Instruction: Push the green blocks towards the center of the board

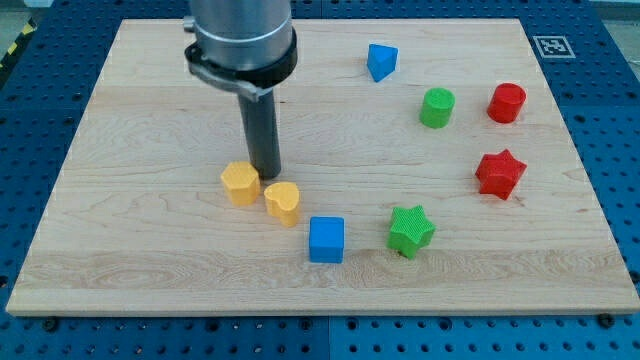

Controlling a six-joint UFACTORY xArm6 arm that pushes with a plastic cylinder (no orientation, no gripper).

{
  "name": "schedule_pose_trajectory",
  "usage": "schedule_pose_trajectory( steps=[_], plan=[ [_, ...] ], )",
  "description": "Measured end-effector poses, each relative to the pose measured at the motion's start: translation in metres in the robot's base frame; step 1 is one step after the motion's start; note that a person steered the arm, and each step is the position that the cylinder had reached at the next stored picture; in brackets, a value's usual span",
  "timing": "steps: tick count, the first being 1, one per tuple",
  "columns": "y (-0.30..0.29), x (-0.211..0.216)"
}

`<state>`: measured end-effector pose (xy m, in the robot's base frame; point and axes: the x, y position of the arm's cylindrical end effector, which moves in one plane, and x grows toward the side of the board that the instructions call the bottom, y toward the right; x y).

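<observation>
Under your rod lies a pale wooden board (pixel 130 250) on a blue pegboard bench (pixel 620 150), square marker tag (pixel 550 45) at the board's top-right corner, unreadable, no jaws on this rig, my tip (pixel 266 176) between yellow blocks (pixel 240 184), green cylinder (pixel 437 107) and green star (pixel 410 231) right of centre.

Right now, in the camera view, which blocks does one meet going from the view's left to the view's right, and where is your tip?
yellow hexagon block → my tip, between the two yellow blocks → yellow heart block → blue cube → blue triangular block → green star → green cylinder → red star, red cylinder
</observation>
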<state>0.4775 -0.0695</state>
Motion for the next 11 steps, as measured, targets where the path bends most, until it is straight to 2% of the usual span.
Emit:
schedule_pose_trajectory(
  steps=[1,2,3,6,7,8,9,10,11],
  plan=[
    [-0.001,0.002],
    [0.053,0.002],
    [0.082,0.002],
    [0.198,0.046],
    [0.221,0.050],
    [0.237,0.102],
    [0.213,0.141],
    [0.174,0.141],
    [0.168,0.114]
  ],
)
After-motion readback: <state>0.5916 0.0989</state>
